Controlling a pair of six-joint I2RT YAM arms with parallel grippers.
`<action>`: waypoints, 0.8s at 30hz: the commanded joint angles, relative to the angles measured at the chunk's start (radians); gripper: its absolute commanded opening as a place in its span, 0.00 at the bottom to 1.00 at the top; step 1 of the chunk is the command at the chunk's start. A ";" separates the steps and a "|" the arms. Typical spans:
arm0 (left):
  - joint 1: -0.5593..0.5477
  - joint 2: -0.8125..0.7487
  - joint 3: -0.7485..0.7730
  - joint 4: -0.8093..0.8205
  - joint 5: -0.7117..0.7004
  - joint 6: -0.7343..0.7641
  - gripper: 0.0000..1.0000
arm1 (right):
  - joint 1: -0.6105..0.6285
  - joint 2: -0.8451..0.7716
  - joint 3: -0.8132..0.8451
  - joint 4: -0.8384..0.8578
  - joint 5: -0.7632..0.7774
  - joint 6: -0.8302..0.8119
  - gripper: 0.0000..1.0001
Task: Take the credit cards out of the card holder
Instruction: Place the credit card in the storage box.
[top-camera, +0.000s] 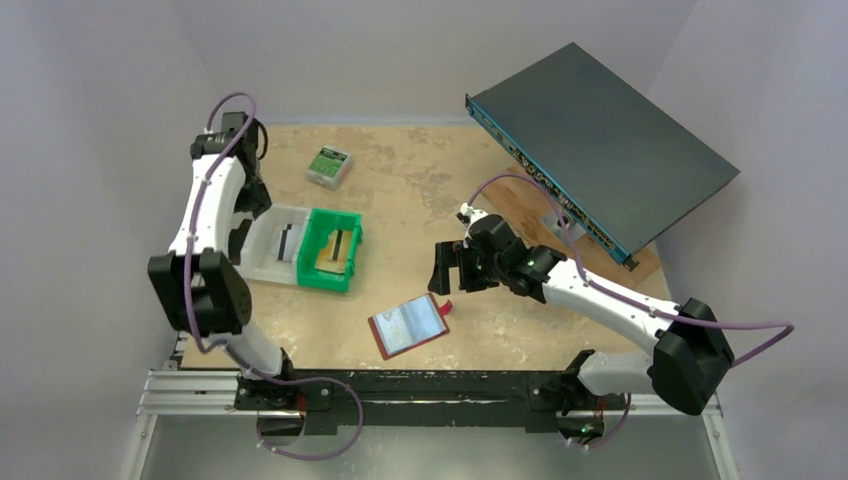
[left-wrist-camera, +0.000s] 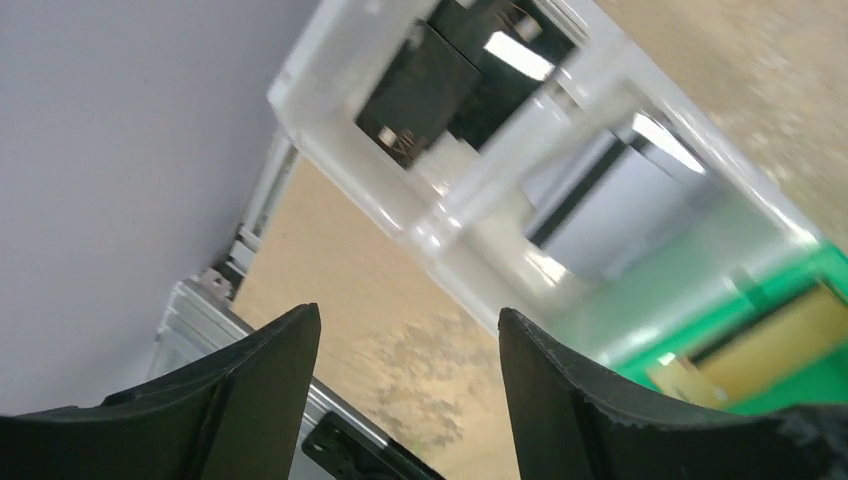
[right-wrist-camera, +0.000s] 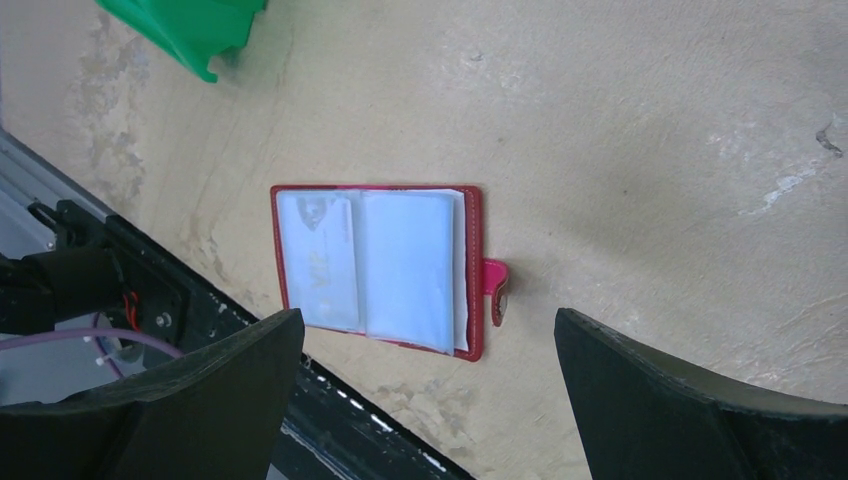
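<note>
Red holder (right-wrist-camera: 375, 270) lies open just below the right gripper (top-camera: 447, 272), jaws wide and empty, long side finger-to-finger; left gripper (left-wrist-camera: 408, 318) well off, parted too.

The left pincer (left-wrist-camera: 408, 330) hangs with its black fingers apart and nothing between them. Ahead of it, a clear tray (left-wrist-camera: 350, 170) on the desk (left-wrist-camera: 330, 270) holds a dark card (left-wrist-camera: 415, 95) and a grey card (left-wrist-camera: 600, 210) in separate compartments. A green bin (left-wrist-camera: 815, 270) touches the tray's right side.

Clear tray (left-wrist-camera: 350, 165) blurred; green bin (left-wrist-camera: 805, 268) cut off; card holder (right-wrist-camera: 380, 270) contents indistinct.
</note>
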 joint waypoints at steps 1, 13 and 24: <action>-0.078 -0.221 -0.130 0.046 0.243 -0.026 0.66 | 0.006 0.021 0.042 0.006 0.046 -0.023 0.99; -0.344 -0.609 -0.587 0.237 0.671 -0.166 0.71 | 0.201 0.119 0.086 0.049 0.232 0.045 0.89; -0.363 -0.799 -0.885 0.347 0.822 -0.260 0.71 | 0.409 0.418 0.282 0.005 0.349 0.133 0.64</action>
